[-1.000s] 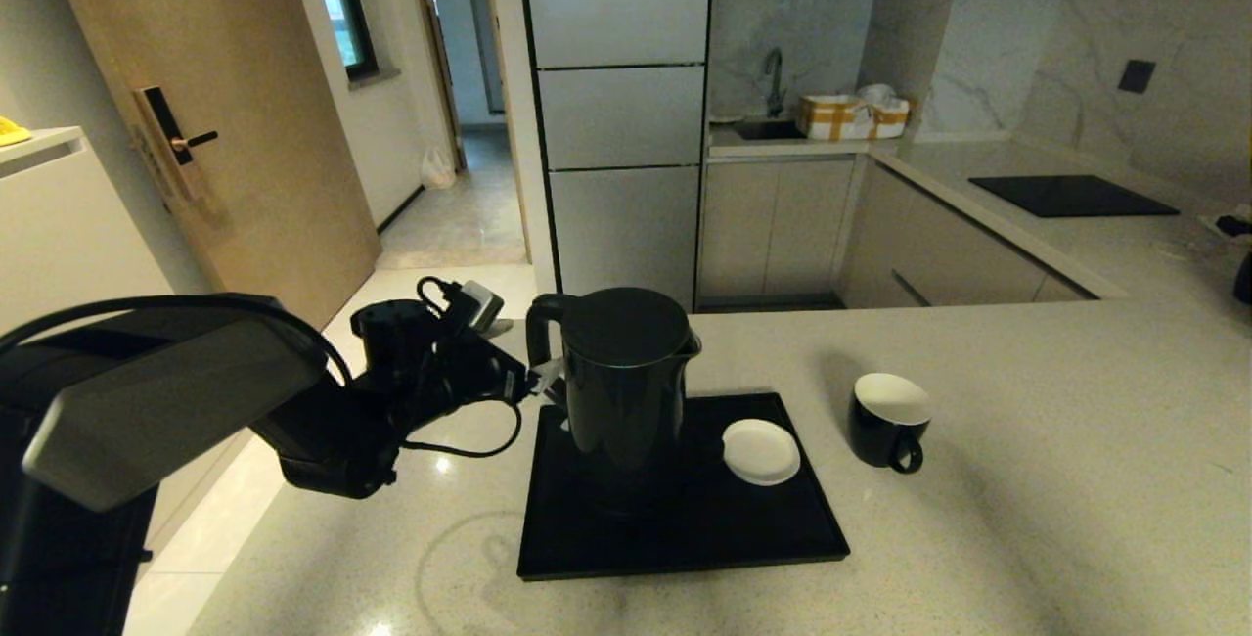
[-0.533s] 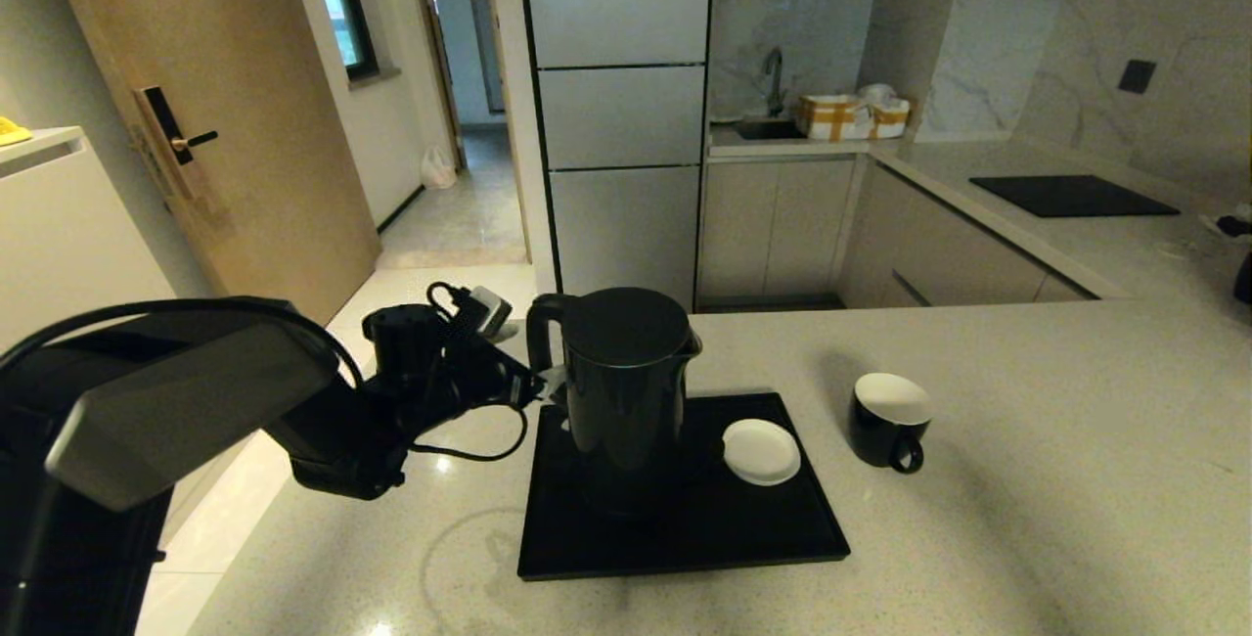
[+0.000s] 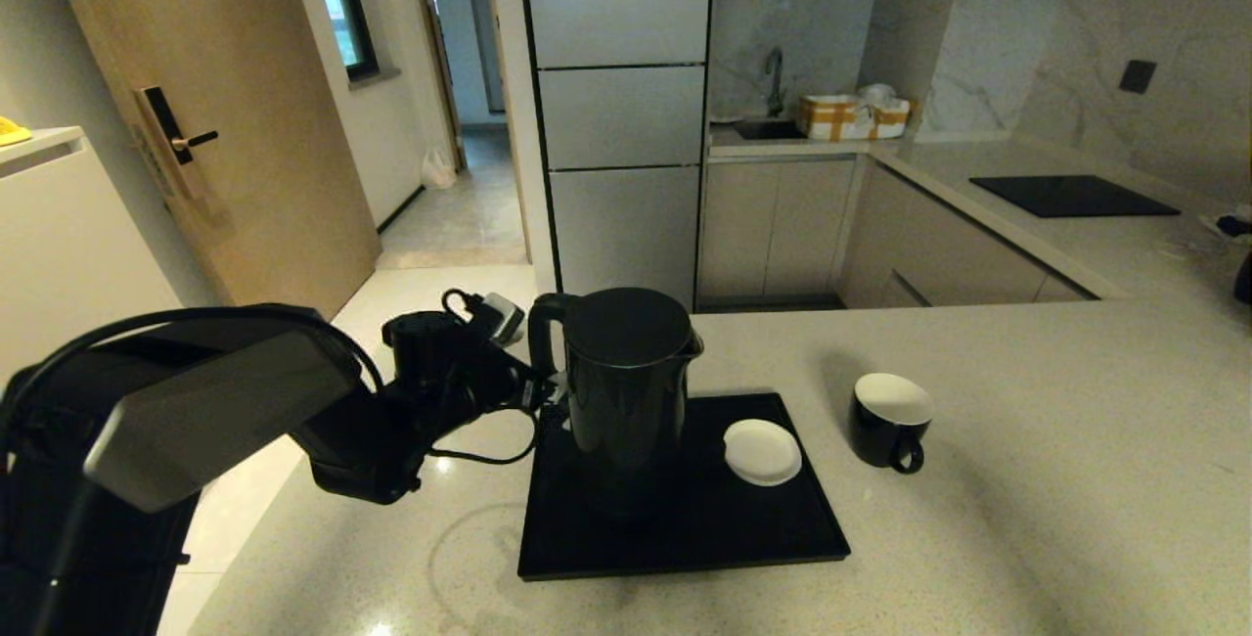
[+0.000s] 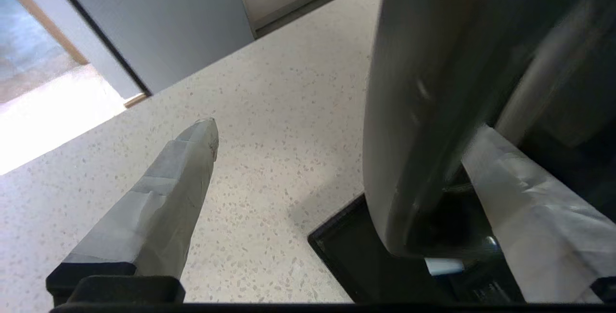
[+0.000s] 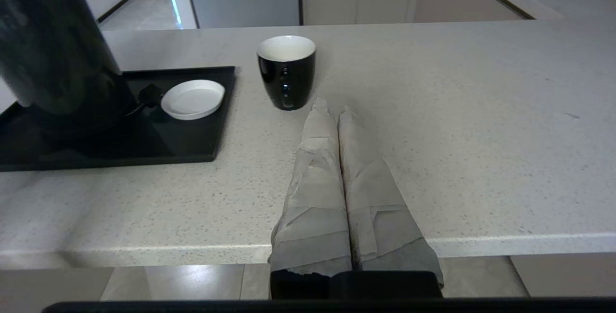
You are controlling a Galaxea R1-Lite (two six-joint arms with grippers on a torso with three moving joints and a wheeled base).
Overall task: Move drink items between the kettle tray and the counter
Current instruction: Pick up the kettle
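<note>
The tall black kettle (image 3: 626, 382) stands on the left part of the black tray (image 3: 773, 528), which lies on the beige counter (image 3: 1027, 479). The black cup (image 3: 888, 419), white inside, sits on the counter just right of the tray. My left gripper (image 3: 548, 391) is open at the kettle's handle (image 4: 418, 110); the handle lies between its taped fingers (image 4: 159, 207), with no grip on it. My right gripper (image 5: 332, 106) is shut and empty, hanging at the counter's near edge and pointing at the cup (image 5: 287, 71).
A small white saucer (image 3: 762, 451) lies on the tray right of the kettle. A black cooktop panel (image 3: 1073, 194) is set in the far right counter. The counter's left edge drops to the floor under my left arm.
My left arm has moved right, bringing its open gripper closer in on the kettle's handle. Kettle, cup and saucer have not moved.
</note>
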